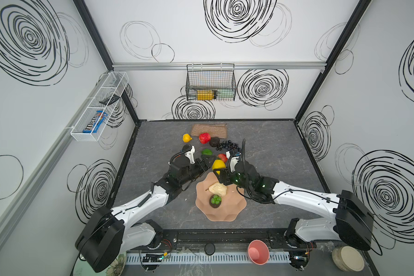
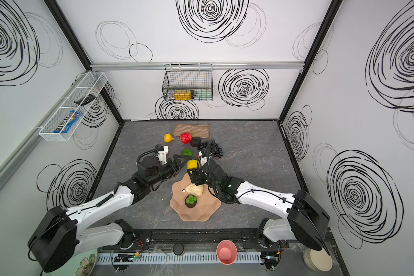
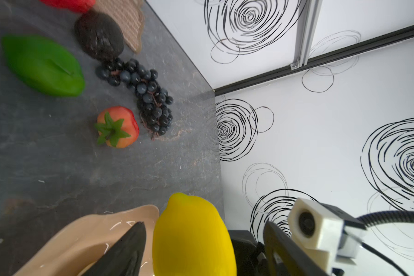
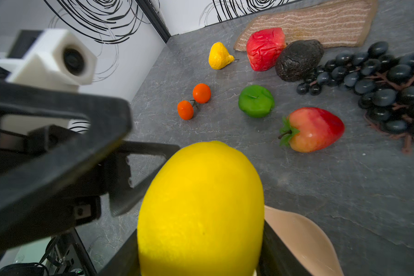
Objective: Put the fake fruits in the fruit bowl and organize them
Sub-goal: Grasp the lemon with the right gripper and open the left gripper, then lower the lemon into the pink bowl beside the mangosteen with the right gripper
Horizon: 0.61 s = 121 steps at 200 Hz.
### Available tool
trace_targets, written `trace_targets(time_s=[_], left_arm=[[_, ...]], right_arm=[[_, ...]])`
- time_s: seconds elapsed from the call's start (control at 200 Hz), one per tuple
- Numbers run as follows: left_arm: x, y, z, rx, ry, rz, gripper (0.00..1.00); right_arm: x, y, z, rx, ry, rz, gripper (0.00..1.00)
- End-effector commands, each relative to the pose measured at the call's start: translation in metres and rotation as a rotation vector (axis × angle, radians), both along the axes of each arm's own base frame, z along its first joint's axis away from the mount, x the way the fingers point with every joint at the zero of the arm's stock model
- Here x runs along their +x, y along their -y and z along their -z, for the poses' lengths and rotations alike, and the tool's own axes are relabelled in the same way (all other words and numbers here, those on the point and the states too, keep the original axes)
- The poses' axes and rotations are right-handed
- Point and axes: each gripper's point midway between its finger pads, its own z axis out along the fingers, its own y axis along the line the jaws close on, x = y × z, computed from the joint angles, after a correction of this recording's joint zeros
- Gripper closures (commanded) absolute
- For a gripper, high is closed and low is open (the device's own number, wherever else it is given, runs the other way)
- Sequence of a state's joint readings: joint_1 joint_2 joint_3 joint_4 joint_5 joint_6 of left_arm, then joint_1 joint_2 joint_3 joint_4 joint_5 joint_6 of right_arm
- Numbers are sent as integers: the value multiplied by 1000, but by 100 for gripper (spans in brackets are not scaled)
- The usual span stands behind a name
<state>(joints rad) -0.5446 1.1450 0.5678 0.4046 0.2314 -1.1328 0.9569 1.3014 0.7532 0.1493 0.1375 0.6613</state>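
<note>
The left hand [image 2: 182,165] stands open just left of the lemon [image 1: 218,164], holding nothing. The right hand [image 2: 192,170] grips that lemon between its fingers, above the far rim of the bowl [image 1: 234,210]. In the bowl lie a pear [image 1: 218,189] and a dark fruit [image 1: 215,201] with a green top. Farther back on the worktop [image 1: 273,167] lie a yellow fruit [image 1: 187,138], apple [image 1: 204,138], lime [image 1: 206,152], avocado [image 1: 214,142], strawberry [image 1: 222,157] and grapes [image 1: 227,145].

Both my arms match: the left arm [image 1: 139,205] and right arm [image 1: 304,198] wear white shells on the long links, with black housings at shoulders and wrists. A black ribbed cable [image 1: 243,149] loops over each wrist beside a white boxy camera [image 4: 50,55]. My left gripper [image 1: 208,163] is matte black.
</note>
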Motion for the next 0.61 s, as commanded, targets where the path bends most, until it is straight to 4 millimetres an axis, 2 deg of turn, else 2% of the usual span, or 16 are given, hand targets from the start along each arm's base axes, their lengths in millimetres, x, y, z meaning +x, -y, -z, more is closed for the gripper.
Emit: trace_targets(time_s=[0.0, 0.145, 0.25, 0.405, 0.6], left_arm=[[9, -23, -13, 90, 103, -54, 13], [13, -58, -3, 164, 115, -124, 11], [13, -72, 5, 250, 116, -152, 9], [12, -78, 12, 305, 129, -161, 8], [12, -78, 14, 348, 140, -156, 6]], right_arm=[[-9, 9, -7, -16, -19, -12, 43], [-21, 22, -1, -71, -32, -39, 45], [-34, 33, 4, -110, -46, -74, 45], [-54, 48, 17, -177, -117, -120, 47], [-77, 60, 46, -245, -231, -157, 48]])
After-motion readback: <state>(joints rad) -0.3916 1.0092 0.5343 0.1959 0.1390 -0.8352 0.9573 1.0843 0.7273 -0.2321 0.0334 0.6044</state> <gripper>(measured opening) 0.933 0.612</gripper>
